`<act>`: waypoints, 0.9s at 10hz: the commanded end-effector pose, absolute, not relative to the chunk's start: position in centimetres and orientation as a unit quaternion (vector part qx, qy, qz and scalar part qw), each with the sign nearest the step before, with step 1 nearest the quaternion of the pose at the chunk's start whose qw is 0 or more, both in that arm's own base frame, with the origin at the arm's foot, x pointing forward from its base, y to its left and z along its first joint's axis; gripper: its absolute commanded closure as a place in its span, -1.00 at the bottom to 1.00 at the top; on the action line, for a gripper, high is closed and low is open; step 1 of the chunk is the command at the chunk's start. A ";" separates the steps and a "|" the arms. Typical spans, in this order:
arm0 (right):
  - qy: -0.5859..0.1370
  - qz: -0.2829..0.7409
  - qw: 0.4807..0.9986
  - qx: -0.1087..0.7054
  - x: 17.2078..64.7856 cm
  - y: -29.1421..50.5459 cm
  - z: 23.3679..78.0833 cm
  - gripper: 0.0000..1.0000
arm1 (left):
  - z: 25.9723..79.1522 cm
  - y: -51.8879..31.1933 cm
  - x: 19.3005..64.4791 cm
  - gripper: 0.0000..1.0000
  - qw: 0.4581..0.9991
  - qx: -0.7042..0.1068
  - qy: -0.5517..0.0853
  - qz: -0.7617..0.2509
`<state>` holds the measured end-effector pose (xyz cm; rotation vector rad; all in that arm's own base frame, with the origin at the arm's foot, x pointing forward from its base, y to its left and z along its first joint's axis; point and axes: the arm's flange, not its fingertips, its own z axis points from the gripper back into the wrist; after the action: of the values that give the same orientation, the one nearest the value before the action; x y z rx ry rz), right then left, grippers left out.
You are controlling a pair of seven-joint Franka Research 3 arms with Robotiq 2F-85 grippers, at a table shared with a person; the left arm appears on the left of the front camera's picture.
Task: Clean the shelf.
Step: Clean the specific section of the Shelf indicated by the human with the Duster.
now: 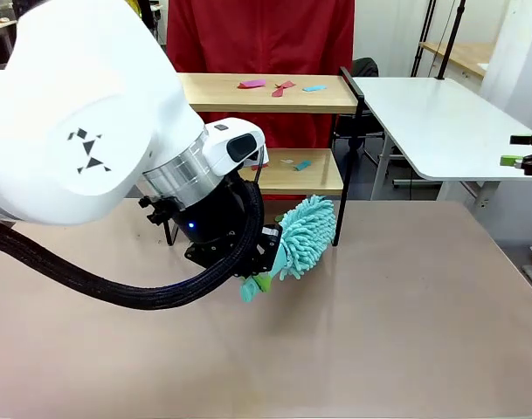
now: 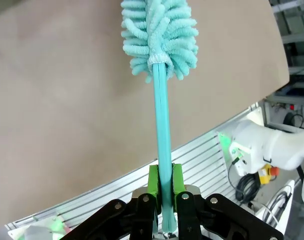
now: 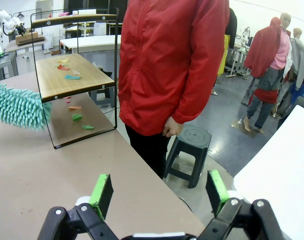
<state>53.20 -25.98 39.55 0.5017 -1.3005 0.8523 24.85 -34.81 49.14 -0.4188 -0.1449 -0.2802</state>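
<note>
Near the middle of the brown table (image 1: pixel 405 314), the left gripper (image 2: pixel 165 176) has its green pads pressed onto the thin handle of a teal duster (image 2: pixel 160 115). It pinches the handle close to its end, so the fluffy head (image 1: pixel 305 234) sticks out to the far right. That head hangs close to the near right leg of the shelf (image 1: pixel 215 92), which stands at the far side of the table in front of a person in a red jacket (image 3: pixel 171 65). The head sits about level with the lower board (image 1: pixel 322 179) or just under it, and I cannot tell whether the fibres touch the frame. Coloured paper scraps (image 1: pixel 281 87) lie on the top board, with more on the lower one, and a few seem to lie on the table beneath. The right gripper (image 3: pixel 159 192) is spread wide and empty, well off to the right. The step in hand looks like bringing the duster onto a board for a sweep. To do it well, I would raise the head clear of the board's near edge before going in, rather than pushing past the leg. Then I would lay the fibres flat with light pressure, since a hard jab would likely flick the scraps about. The raised side rails probably block the ends, so strokes should run across the board toward the near edge, away from the person. With the grip so far from the head, slow strokes would help keep the handle from twisting between the pads.
</note>
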 end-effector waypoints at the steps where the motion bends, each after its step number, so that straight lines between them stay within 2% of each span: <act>1: -0.573 0.377 0.692 0.224 53.3 -25.8 40.1 -1.00 | 48.0 -36.3 25.0 0.74 0.969 -0.199 -0.096 -0.113; 9: -0.573 0.377 0.692 0.224 53.3 -25.8 40.1 -1.00 | 43.2 -41.6 26.2 0.74 0.968 -0.201 -0.144 -0.037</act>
<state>53.20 -25.97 39.55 0.5019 -1.3005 0.8523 25.64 -39.88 43.41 -0.4182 -0.2549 -0.1046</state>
